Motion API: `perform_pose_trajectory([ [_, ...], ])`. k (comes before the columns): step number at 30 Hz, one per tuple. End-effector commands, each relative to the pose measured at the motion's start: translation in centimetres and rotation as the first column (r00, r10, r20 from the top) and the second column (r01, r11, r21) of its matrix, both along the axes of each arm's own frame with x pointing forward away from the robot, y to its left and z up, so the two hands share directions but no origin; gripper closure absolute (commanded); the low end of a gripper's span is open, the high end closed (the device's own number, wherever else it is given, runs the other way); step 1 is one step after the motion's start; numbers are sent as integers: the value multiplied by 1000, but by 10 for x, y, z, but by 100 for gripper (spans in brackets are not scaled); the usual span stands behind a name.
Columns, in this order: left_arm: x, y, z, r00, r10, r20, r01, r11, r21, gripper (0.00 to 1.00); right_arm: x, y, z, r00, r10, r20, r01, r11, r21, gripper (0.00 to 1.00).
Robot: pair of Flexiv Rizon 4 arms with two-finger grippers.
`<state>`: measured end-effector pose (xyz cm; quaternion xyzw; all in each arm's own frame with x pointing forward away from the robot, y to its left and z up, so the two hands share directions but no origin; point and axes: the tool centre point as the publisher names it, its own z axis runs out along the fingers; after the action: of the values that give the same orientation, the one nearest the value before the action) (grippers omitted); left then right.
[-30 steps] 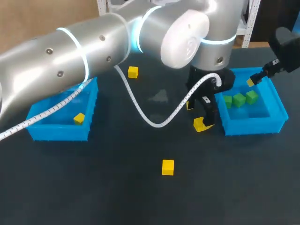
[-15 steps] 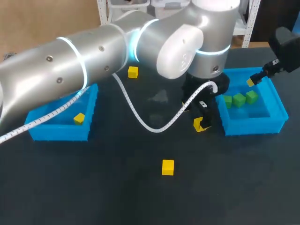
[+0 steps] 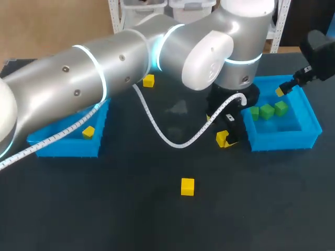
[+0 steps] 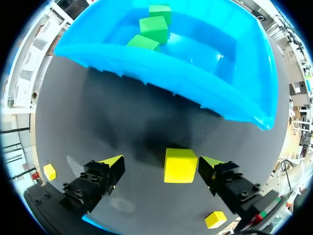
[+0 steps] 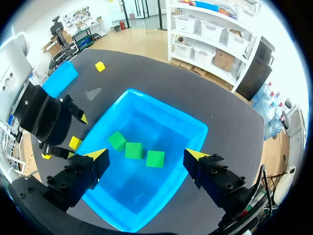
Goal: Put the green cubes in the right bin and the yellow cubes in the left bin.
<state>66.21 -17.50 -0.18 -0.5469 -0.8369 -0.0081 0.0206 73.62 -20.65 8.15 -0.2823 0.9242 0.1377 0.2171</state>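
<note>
While the left gripper (image 4: 160, 165) straddled a yellow cube (image 4: 180, 165), the pickup looked not yet made.
That cube lay just left of the right bin (image 3: 309, 128), close to one spread finger, nothing clamped; closing and carrying it to the left bin (image 3: 63, 146) seemed next. The right gripper (image 5: 146, 155) hung wide and empty over the green cubes (image 5: 133, 149).
</note>
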Motion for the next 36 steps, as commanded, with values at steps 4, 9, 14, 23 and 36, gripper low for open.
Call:
perform_pose_trajectory([
  [4,6,-7,0,1000,18,-19,-18,1000,-25,100,-1,0,0,1000,0,2,0,1000,0,0],
  [9,5,-2,5,999,29,-32,-31,998,-49,100,-1,0,0,1000,0,2,0,1000,0,0],
  [14,7,13,10,998,50,-41,-53,996,-65,100,-1,0,0,1000,0,2,0,1000,0,0],
  [23,39,71,55,986,165,30,-159,978,-135,100,-1,0,0,1000,0,2,0,1000,0,0],
  [36,68,237,115,836,519,179,-491,853,-176,100,-1,0,0,1000,0,2,0,1000,0,0],
])
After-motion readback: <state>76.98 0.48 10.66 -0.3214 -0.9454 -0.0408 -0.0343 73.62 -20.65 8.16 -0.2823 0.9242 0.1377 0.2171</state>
